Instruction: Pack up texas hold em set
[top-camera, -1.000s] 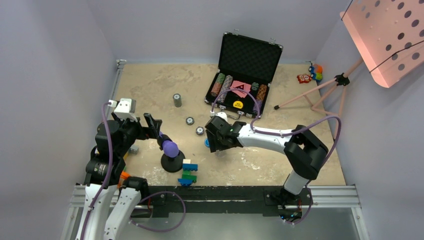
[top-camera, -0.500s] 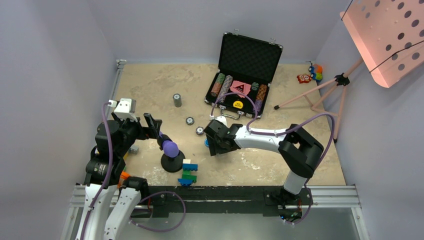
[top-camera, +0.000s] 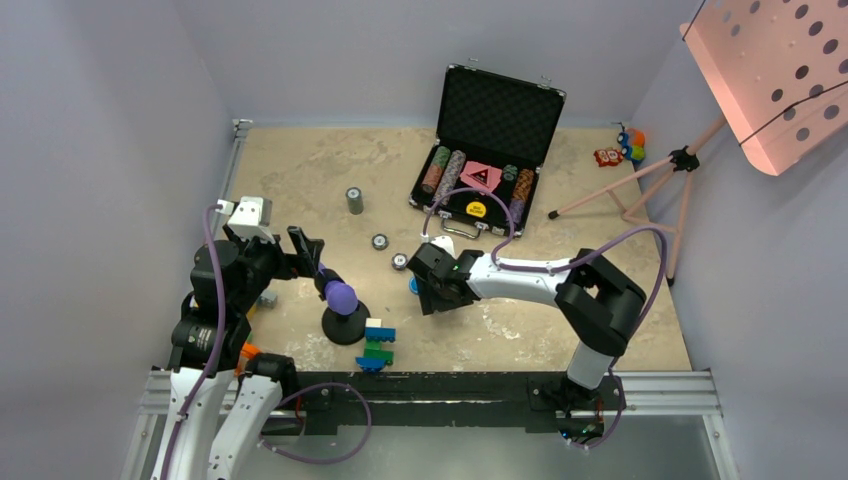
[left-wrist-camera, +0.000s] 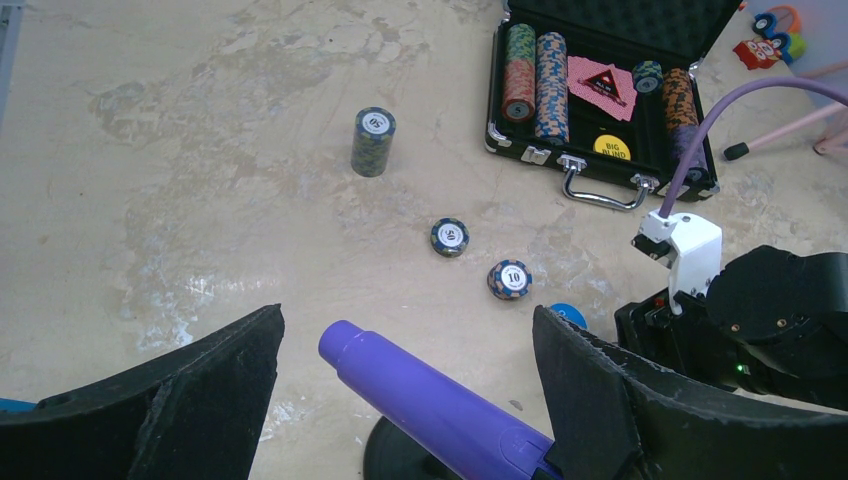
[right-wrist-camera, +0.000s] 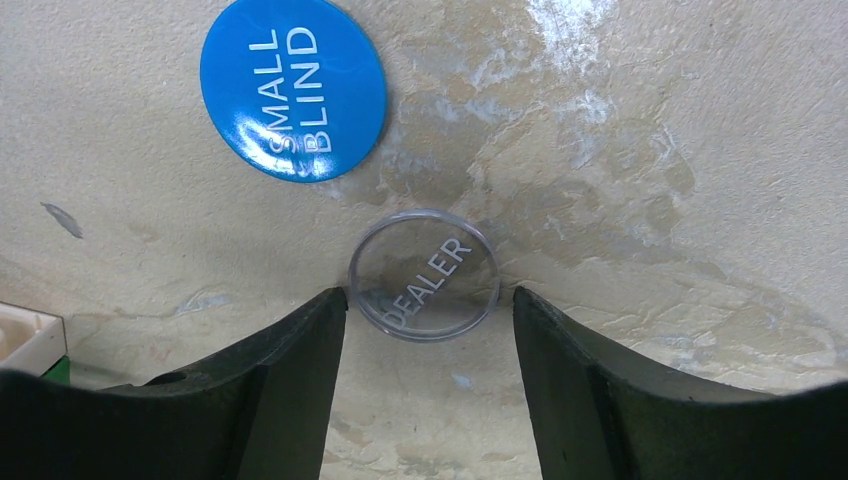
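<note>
The black case (top-camera: 500, 105) lies open at the back, holding rows of striped chips (top-camera: 444, 170), pink cards (top-camera: 481, 176) and a yellow button (top-camera: 476, 209). Loose on the table are a chip stack (left-wrist-camera: 373, 141) and two single chips (left-wrist-camera: 450, 237) (left-wrist-camera: 510, 279). My right gripper (right-wrist-camera: 430, 300) is open and low over the table. Its fingertips flank the near edge of the clear DEALER button (right-wrist-camera: 424, 275), which lies flat. The blue SMALL BLIND button (right-wrist-camera: 292, 88) lies just beyond. My left gripper (left-wrist-camera: 405, 330) is open, with the purple-tipped object (left-wrist-camera: 430, 405) between its fingers but not gripped.
A toy-brick figure (top-camera: 378, 345) stands near the front edge beside the purple object's round black base (top-camera: 345, 326). A pink stand (top-camera: 640, 185) with a perforated panel (top-camera: 775, 75) reaches in from the right. Small toys (top-camera: 620, 148) lie at the back right.
My right arm has shifted slightly down and closer to the buttons, and its jaws have narrowed a little. The left arm has not moved.
</note>
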